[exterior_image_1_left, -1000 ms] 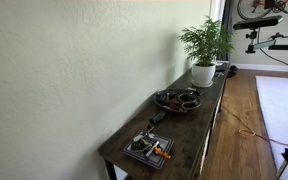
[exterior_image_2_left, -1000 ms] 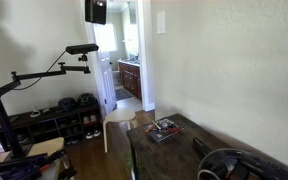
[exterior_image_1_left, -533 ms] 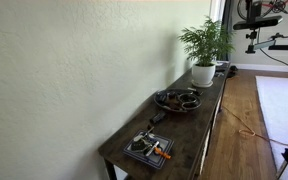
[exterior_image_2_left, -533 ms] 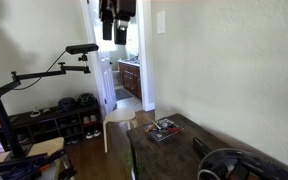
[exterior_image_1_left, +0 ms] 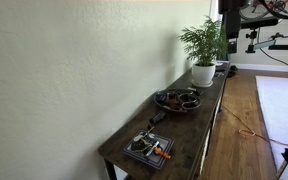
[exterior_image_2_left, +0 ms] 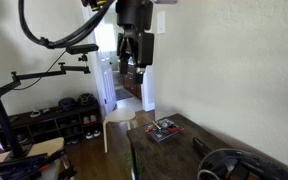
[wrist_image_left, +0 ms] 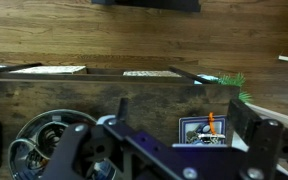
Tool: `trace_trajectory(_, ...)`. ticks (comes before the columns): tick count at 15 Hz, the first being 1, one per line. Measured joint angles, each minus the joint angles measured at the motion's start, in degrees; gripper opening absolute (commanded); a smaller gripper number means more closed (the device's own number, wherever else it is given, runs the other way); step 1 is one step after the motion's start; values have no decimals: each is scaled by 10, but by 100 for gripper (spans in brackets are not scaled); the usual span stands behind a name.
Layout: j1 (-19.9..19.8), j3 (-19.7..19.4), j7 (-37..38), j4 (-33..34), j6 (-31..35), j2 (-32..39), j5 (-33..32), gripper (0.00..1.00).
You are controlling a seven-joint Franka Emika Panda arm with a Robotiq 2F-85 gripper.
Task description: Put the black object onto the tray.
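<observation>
The round dark tray (exterior_image_1_left: pixel 177 99) lies mid-table, holding small dark and reddish items; it also shows in an exterior view (exterior_image_2_left: pixel 234 165) and in the wrist view (wrist_image_left: pixel 46 142). A small black oblong piece (exterior_image_1_left: pixel 156 117) lies on the table between the round tray and the square tray; it also shows in an exterior view (exterior_image_2_left: pixel 199 146). In the wrist view I cannot make it out. My gripper (exterior_image_2_left: pixel 136 52) hangs high above the table, open and empty. Its fingers frame the wrist view (wrist_image_left: pixel 184 118).
A square dark tray (exterior_image_1_left: pixel 149 148) with an orange-handled tool sits near the table's end, also in an exterior view (exterior_image_2_left: pixel 165 129) and the wrist view (wrist_image_left: pixel 205 130). A potted plant (exterior_image_1_left: pixel 204 50) stands at the far end. A wall runs along the table.
My arm and gripper have come down into view from the top and moved over toward the table. The things on the table have not moved.
</observation>
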Motion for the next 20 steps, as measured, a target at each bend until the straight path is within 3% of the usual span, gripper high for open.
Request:
trace_trajectory(14,1,6,0,-1,14,42,5,100)
trace_trajectory(20,1,9,45,-7,107,109,6,100)
